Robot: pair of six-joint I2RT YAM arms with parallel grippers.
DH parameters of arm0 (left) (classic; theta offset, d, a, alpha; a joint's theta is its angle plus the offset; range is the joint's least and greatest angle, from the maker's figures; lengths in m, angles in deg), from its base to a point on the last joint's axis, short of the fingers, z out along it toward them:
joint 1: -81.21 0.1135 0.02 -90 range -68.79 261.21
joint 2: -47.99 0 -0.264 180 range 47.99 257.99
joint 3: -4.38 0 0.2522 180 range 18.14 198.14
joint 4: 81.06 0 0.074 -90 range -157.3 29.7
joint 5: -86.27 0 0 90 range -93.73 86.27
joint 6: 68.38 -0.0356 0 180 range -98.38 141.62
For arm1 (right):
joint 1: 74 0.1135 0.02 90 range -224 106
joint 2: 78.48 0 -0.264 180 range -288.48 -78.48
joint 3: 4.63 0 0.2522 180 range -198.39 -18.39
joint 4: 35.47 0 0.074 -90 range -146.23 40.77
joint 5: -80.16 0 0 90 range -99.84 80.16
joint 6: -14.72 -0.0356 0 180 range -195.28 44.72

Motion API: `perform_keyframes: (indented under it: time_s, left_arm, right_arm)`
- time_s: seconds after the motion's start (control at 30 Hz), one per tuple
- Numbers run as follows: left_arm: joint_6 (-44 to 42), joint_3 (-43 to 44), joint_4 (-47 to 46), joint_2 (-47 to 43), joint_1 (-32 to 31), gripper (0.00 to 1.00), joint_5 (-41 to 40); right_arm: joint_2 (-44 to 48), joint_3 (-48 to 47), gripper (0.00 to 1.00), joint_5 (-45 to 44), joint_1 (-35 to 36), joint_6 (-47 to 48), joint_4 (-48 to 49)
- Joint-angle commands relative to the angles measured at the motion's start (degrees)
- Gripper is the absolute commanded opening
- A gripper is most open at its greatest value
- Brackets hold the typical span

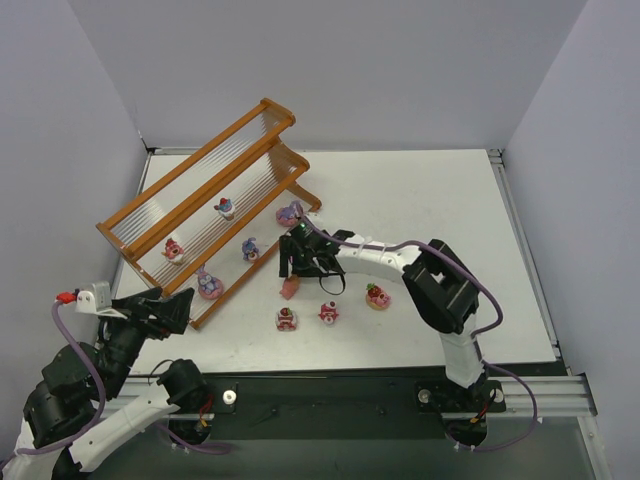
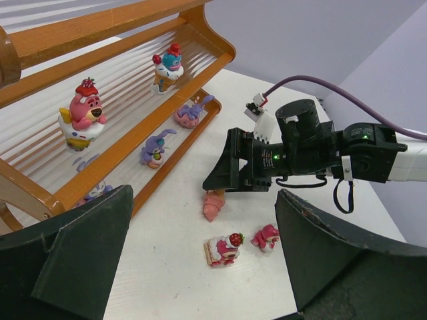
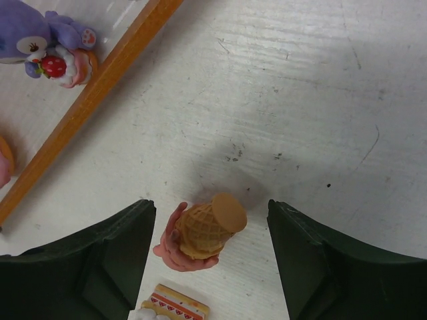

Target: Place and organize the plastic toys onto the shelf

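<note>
right claw (image 3: 208,203) spread wide, gripping nothing; pink cone toy (image 3: 200,233) lies between its fingers, touching neither, long axis slanting, cone end pointing ahead-right. shelf rail (image 3: 100,93) ahead-left; open table (image 3: 320,100) ahead-right.

Lighting, three views: bright, even, diffuse.
I logged soft overhead light; one faint, blurred shadow on the table (image 3: 320,100) beside the cone toy (image 3: 203,233); pale glare along the shelf (image 2: 100,28) slats; wrist-view foreground edges dark and slightly soft.
</note>
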Motion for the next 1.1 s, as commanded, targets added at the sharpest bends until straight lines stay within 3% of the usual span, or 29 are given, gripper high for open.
perform_keyframes:
  time_s: [0.0,0.17,0.27,0.37,0.4,0.47,0.5,0.7,0.93,1.07]
  left_arm:
    - [0.7,-0.2,-0.7,0.0,-0.2,0.97,-0.3]
    - [0.7,0.3,-0.7,0.3,-0.2,0.97,-0.4]
    - [0.6,1.0,0.0,0.4,-0.3,0.97,-0.5]
    - [0.6,1.5,0.5,0.2,-0.2,0.97,-0.6]
    - [0.6,1.8,0.6,0.0,-0.3,0.97,-0.6]
    - [0.6,1.9,0.8,-0.1,-0.2,0.97,-0.3]
    - [0.6,2.0,0.9,-0.2,-0.2,0.97,-0.2]
    - [0.6,2.1,0.5,0.3,-0.2,0.97,2.3]
    - [0.6,1.1,-4.9,4.9,-0.3,0.97,10.9]
    - [0.6,-0.2,-10.0,6.6,-0.3,0.97,16.7]
  right_arm:
    - [3.7,5.6,0.67,-1.2,-0.6,-10.1,4.9]
    - [4.0,10.6,0.62,-0.8,-0.8,-19.5,13.6]
    - [3.3,12.6,0.54,-0.9,-0.8,-23.0,16.9]
    - [3.0,13.2,0.40,-0.9,-0.8,-24.5,18.3]
    - [2.9,13.3,0.26,-1.1,-0.8,-24.6,18.6]
    - [3.2,13.6,0.13,-1.4,-0.8,-24.9,18.9]
    - [3.9,13.9,0.00,-1.7,-0.9,-25.0,19.1]
    - [11.8,18.4,0.00,-1.1,-2.1,-23.0,28.0]
    - [24.6,17.5,0.00,0.9,-3.0,-15.9,27.3]
    - [34.0,17.7,0.00,3.7,-1.6,-7.2,25.3]
